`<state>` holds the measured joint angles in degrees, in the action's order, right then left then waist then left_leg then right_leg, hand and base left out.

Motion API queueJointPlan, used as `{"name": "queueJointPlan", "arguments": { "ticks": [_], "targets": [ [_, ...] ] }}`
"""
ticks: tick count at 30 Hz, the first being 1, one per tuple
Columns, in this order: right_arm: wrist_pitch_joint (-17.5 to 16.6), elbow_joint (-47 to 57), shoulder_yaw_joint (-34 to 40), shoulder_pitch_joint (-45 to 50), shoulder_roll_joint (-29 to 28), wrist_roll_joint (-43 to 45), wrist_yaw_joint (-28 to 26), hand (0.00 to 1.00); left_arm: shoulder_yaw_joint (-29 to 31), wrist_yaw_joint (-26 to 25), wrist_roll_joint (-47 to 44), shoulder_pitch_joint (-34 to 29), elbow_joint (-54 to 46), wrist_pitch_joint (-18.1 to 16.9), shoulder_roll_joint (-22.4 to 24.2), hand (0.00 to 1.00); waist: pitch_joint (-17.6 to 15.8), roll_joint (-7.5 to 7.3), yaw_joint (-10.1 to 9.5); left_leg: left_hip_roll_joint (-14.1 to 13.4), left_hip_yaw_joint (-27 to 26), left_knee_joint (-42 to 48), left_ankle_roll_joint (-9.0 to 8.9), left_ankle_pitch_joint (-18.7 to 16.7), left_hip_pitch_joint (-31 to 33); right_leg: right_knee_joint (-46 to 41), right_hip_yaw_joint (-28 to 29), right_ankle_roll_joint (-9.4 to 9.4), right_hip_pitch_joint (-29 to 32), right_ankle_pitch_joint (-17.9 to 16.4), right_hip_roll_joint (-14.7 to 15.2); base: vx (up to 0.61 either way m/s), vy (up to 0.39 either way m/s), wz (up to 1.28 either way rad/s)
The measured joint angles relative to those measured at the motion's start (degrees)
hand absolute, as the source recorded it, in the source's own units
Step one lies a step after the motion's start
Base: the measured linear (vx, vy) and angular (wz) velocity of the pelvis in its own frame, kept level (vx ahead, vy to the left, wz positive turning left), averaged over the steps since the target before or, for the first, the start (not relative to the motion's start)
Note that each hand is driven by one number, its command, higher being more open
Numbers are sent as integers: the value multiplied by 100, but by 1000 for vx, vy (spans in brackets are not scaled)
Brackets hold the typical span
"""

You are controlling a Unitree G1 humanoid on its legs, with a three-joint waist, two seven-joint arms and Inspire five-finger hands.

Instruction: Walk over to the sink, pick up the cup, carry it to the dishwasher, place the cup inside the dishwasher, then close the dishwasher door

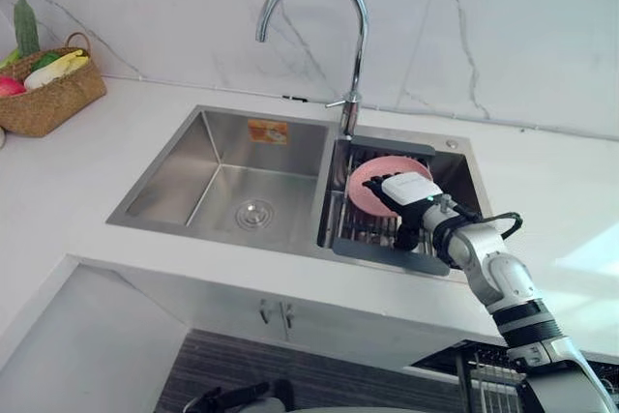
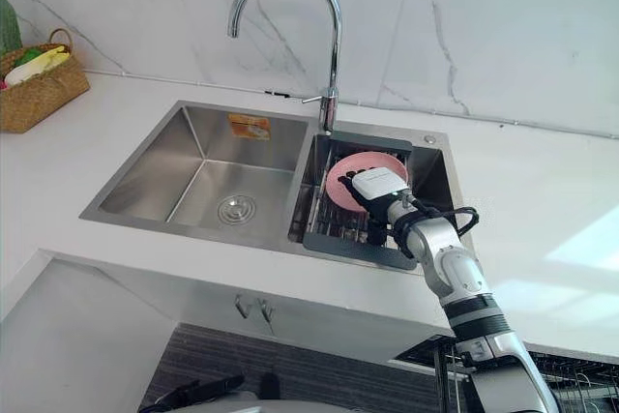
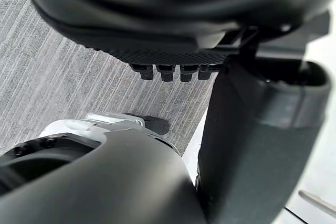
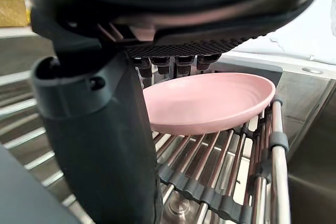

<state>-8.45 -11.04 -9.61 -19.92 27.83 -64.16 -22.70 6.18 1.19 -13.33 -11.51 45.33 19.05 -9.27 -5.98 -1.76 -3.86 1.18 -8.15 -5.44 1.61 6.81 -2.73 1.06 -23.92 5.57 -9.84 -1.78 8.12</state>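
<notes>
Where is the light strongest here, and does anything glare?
Left eye view: a bright patch of light lies on the white counter right of the sink, and the curved tap carries sharp highlights. Right wrist view: the pink dish is evenly lit, while the right hand before it looks dark.

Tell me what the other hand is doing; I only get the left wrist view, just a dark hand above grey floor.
Observer: The right hand is over a pink dish in the sink.
Operator: Is it gripping the dish?
Observer: It seems not; its fingers look straight, not curled round it.
Operator: What does the dish sit on?
Observer: A metal rack across the sink's right basin.
</notes>
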Motion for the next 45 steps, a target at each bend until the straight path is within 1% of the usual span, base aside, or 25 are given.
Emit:
{"name": "queueJointPlan", "arguments": {
  "ticks": [3,5,10,17,22,23,28,34,35,36,37,39,42,43,44,45],
  "targets": [
    [0,-5,0,0,-35,-196,37,100,-1,6,1,2,0,-1,0,100,-1,1,4,-2,1,0,-3,-2,-5,0,-3,1,-3,0,-2,40,-4,0],
    [3,-9,0,0,-62,-587,198,100,-5,2,6,1,0,-19,1,100,-3,5,9,-7,2,0,-7,-4,-11,-2,-6,1,-8,0,-5,0,0,0],
    [63,-128,0,0,-115,-1027,598,100,-51,-103,6,-5,-1,-78,0,100,-13,19,25,-5,-20,-1,-22,-15,-30,-5,12,7,-15,-6,0,-4,3,-1],
    [158,-157,0,1,-153,-1255,956,100,-58,-186,5,4,-18,-80,4,100,-44,39,58,-4,-27,-1,-36,-26,-28,-6,22,8,-15,-8,1,0,0,0],
    [178,-162,0,12,-207,-1275,1020,100,-59,-222,5,12,-26,-79,5,100,-57,46,62,-4,-26,0,-44,-36,-24,-3,22,8,-14,-9,1,0,0,0],
    [179,-167,0,15,-217,-1334,1024,0,-59,-222,5,12,-27,-79,5,100,-58,48,61,-4,-25,0,-44,-36,-24,-3,21,8,-14,-9,0,0,0,0],
    [201,-193,0,15,-263,-1460,1121,0,-64,-223,6,13,-32,-80,5,100,-63,56,62,-4,-22,0,-42,-34,-27,-3,20,9,-15,-9,0,0,0,0],
    [210,-452,-35,15,-351,-1733,1480,0,-128,-247,5,14,-31,-112,5,100,-69,67,58,-4,-20,0,-40,-33,-48,-3,15,9,-34,-10,0,0,0,0],
    [211,-530,-69,15,-351,-1808,1612,0,-132,-251,5,14,-31,-115,5,100,-71,68,61,-3,-20,0,-43,-34,-50,-3,14,9,-35,-10,1,0,0,0],
    [216,-551,-101,15,-365,-1854,1881,0,-142,-257,6,13,-29,-116,5,100,-74,74,68,-4,-20,0,-45,-35,-53,-3,10,9,-35,-12,0,0,0,0],
    [312,-553,-101,0,-388,-1888,2273,0,-158,-276,6,17,-28,-126,5,100,-77,80,63,-3,-17,-1,-48,-37,-64,-3,-2,8,-50,-16,0,0,0,0],
    [380,-609,-102,-25,-386,-1940,2502,0,-162,-292,6,16,-27,-159,6,100,-77,80,54,-2,-11,-1,-49,-38,-75,-2,-7,8,-66,-20,0,0,0,0],
    [540,-1045,-155,-28,-404,-2160,3265,0,-175,-382,9,10,-3,-314,28,100,-89,99,17,2,1,-1,-49,-39,-65,2,-24,7,-67,-22,2,0,0,0],
    [579,-1081,-162,-28,-404,-2166,3403,0,-174,-394,11,6,4,-337,33,100,-95,109,16,3,2,-1,-49,-39,-64,2,-25,7,-67,-22,2,0,0,0],
    [654,-1101,-162,-28,-406,-2166,3678,0,-174,-437,45,5,9,-387,45,100,-110,133,15,4,11,-1,-49,-39,-59,5,-26,7,-67,-21,2,0,0,0],
    [683,-1101,-162,-28,-406,-2166,3785,0,-173,-468,94,6,10,-413,53,100,-114,140,15,4,16,-1,-49,-38,-57,6,-26,7,-67,-21,1,0,0,3]
  ]
}}
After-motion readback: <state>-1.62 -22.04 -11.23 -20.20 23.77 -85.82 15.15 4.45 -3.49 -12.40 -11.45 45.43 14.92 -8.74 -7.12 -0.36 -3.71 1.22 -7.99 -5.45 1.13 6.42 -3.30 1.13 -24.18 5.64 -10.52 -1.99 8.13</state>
